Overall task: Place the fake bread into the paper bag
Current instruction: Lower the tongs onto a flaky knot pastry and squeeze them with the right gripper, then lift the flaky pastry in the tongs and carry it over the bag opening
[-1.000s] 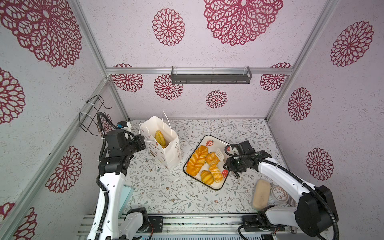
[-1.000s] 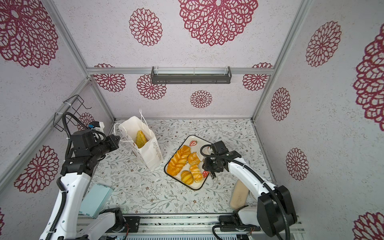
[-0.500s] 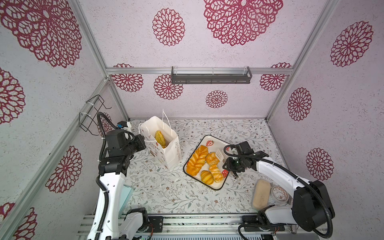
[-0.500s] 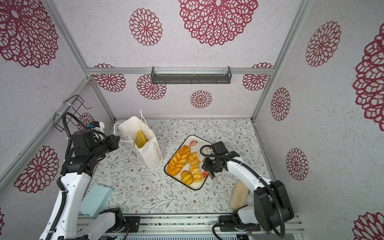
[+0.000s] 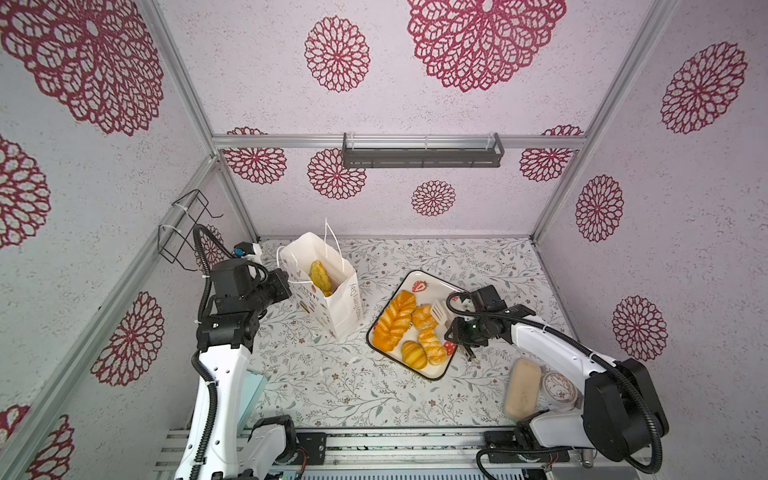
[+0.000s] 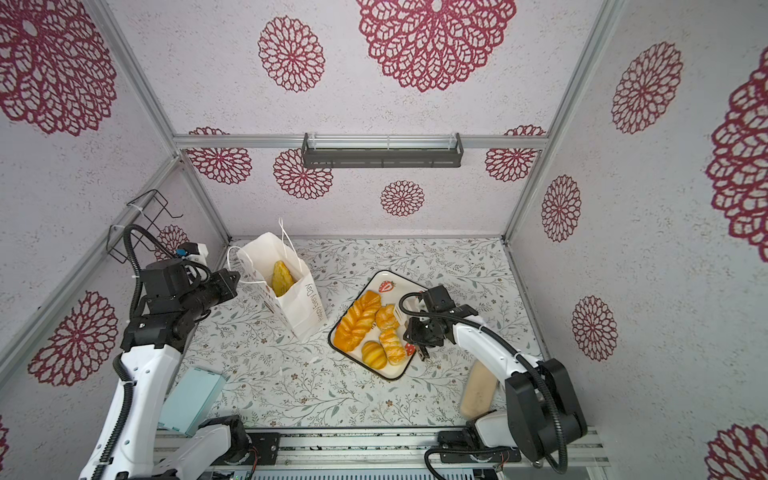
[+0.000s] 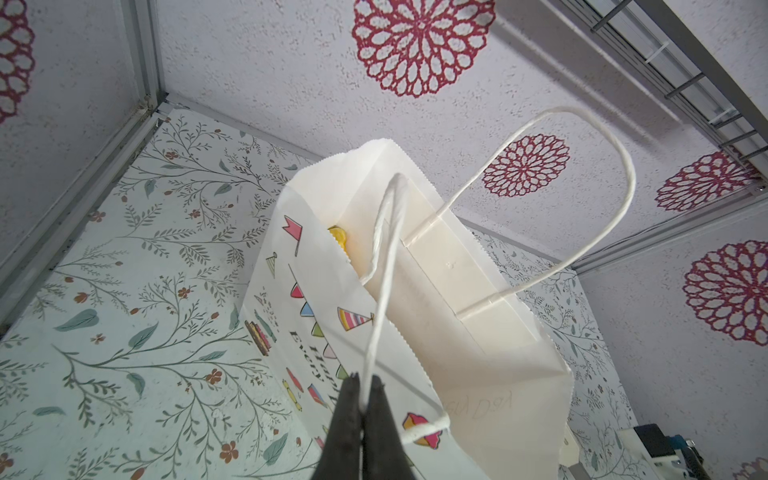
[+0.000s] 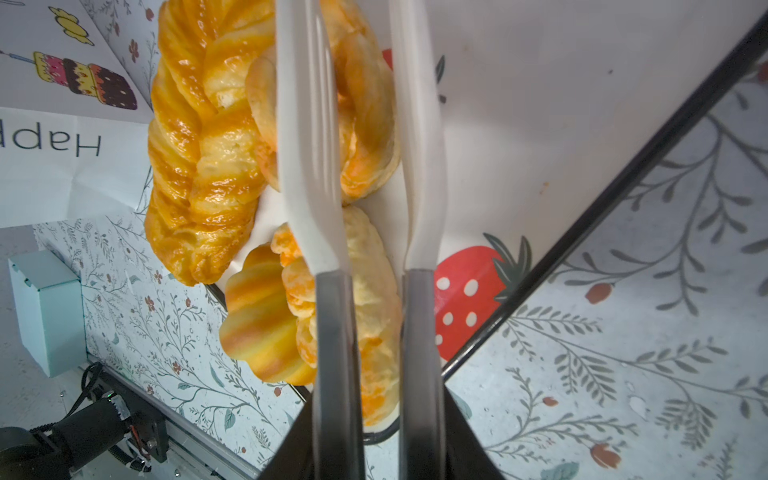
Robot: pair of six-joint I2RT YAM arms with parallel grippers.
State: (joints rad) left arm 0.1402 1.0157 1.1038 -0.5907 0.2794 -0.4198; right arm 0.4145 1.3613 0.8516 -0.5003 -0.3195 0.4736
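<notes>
White matte paper bag [image 5: 345, 309] upright on the floral surface [image 5: 332, 382]; one glossy golden piece of fake bread [image 5: 319, 276] inside. Four more on the strawberry-print tray [image 5: 440, 372], among them a braided loaf [image 5: 394, 320] and a flaky roll [image 8: 365, 124]. Left gripper [image 7: 363, 399] clamped on the cord handle [image 7: 386, 257]. Right gripper [image 5: 441, 312]: white blades narrowly apart, close by the knotted bun; whether they grip it cannot be told.

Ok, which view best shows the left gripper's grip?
Left wrist: left gripper shut on the cord handle of the paper bag. Both top views show it only at the bag's edge; right wrist misses it.
</notes>
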